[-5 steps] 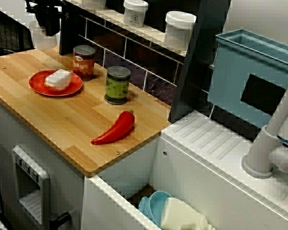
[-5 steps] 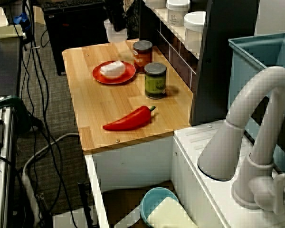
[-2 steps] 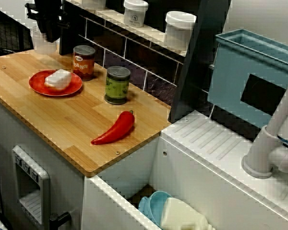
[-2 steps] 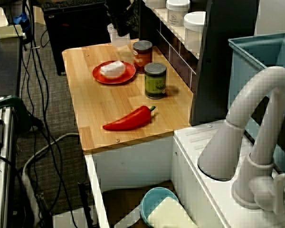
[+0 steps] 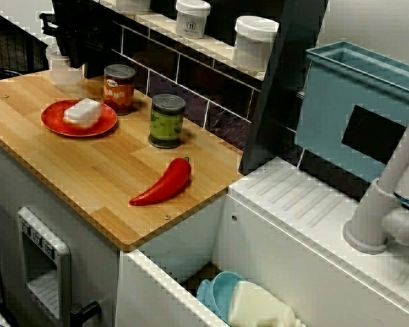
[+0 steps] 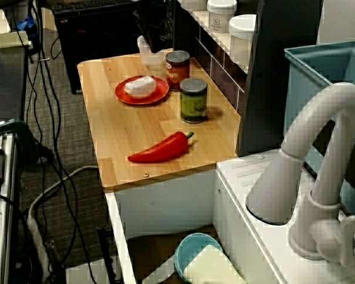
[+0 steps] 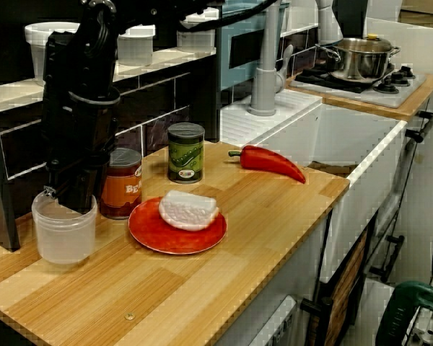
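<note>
Clear plastic cup (image 7: 63,232) stands at the far corner of the wooden counter (image 7: 224,288), the end away from the sink. It's just beside the orange can (image 7: 121,186) and close to the dark tiled wall. In the view from the counter's end my gripper (image 7: 75,202) comes straight down on it, w/ black fingertips dipping past the rim on the wall side.

I can't tell if the pincer is clamped on that rim or only straddling it. The tips are dark on dark, & in the view from above the arm hides them. I also can't tell whether the cup's base rests on the wood or hangs a hair over it.

Risks as I judge them:
- A thin-walled cup taken by 1 side of its rim could tilt, flex or slip out if the squeeze is light. Too hard a squeeze could buckle the wall.
- The orange can is the nearest thing. Any sideways drift toward it could bump it over, & the green can (image 7: 185,153) stands not far beyond.
- The red plate (image 7: 148,238) w/ the white block (image 7: 190,209) lies near, in front of the cup. A low sweep that way could clip its edge.
- The shelf w/ 3 white tubs runs close behind the arm, so a careless rise could catch it.

The red pepper (image 7: 270,162) lies well apart, no worry there.
</note>
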